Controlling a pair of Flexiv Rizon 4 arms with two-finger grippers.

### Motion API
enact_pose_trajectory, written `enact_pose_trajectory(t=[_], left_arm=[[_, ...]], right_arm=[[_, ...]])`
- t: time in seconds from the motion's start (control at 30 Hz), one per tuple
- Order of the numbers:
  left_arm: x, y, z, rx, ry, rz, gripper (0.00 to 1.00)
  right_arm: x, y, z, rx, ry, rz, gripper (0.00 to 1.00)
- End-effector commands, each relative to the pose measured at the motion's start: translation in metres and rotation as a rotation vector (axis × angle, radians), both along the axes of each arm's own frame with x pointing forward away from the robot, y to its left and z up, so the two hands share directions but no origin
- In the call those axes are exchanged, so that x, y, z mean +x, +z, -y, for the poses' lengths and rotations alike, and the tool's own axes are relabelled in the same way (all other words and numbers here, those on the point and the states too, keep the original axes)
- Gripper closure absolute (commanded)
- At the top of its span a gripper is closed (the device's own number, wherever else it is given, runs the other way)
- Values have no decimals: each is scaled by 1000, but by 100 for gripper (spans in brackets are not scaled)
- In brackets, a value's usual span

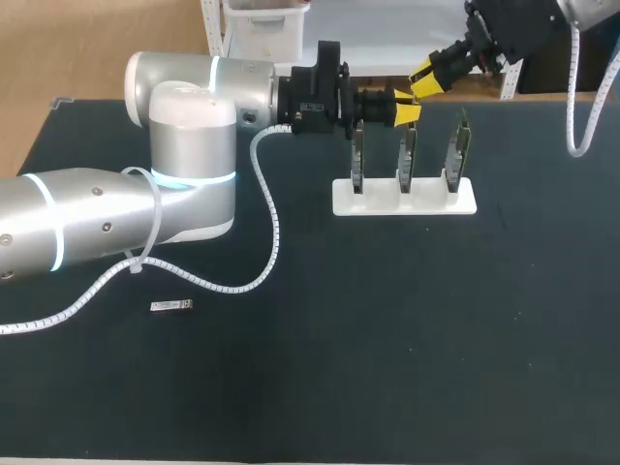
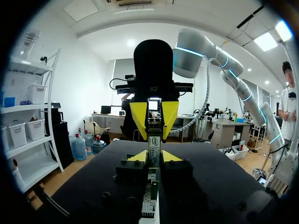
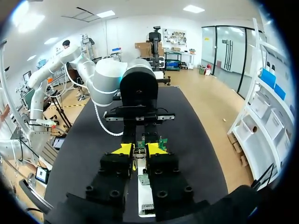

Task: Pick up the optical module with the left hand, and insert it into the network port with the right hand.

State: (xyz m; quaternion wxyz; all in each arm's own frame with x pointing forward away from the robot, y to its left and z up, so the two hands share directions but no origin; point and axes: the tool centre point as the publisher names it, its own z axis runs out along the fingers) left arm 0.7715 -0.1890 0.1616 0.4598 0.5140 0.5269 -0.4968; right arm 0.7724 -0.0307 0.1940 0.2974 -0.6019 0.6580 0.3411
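Head view. Your left arm [image 1: 184, 165] enters from the left and folds across the table [image 1: 407, 368]. The left tool [image 1: 404, 107] hangs just above the middle one of three upright green circuit boards [image 1: 407, 160]. The boards stand side by side in a white base [image 1: 378, 205] toward the far side of the table. Your right arm [image 1: 513, 24] enters from the far right corner. The right tool [image 1: 426, 77] slants down toward the left tool, and the two face each other nose to nose, very close. You cannot tell whether they touch.

The optical module [image 1: 171, 306] is between the left tool's fingertips, at the right tool. A small silver bar lies flat on the table at the near left. It is close to the left arm's forearm and well apart from the white base and from both tools. A white coiled cable [image 1: 271, 223] runs from the left arm's wrist and loops down near the bar.

Left wrist view. The row of boards is seen end-on, running from under the left tool to ahead of it, with the right tool facing it beyond. You cannot tell whether the left tool is open or closed.

Right wrist view. The white base and boards lie under and ahead of the right tool, with the left tool facing it. Here too, you cannot tell whether the tool is open or closed.
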Motion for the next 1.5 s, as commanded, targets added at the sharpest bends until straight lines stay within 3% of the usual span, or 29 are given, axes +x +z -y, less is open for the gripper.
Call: enact_pose_trajectory(t=[0.03, 0.3, 0.33, 0.37, 0.4, 0.77, 1.17, 1.5], left_arm=[[0, 0, 0, -1, 7, 1, 100], [0, 0, 0, -1, 7, 1, 100], [0, 0, 0, -1, 7, 1, 70], [0, 0, 0, -1, 7, 1, 4], [0, 0, 0, -1, 7, 1, 0], [0, 0, -2, 12, 13, 1, 0], [-1, -5, -16, 150, 37, -1, 0], [-1, -10, -20, 340, -22, 88, 0]], right_arm=[[-2, -1, -1, -1, -1, -1, 100], [-2, -2, -1, -2, 5, -2, 100], [-2, -2, -1, -2, 6, -2, 100], [-2, -2, -2, -2, 6, -2, 100], [-2, -2, -2, -2, 7, -2, 100], [-2, -1, -1, 1, 6, 7, 100], [-1, 1, 3, -2, -1, 18, 100], [0, 3, 4, -4, 5, 25, 100]])
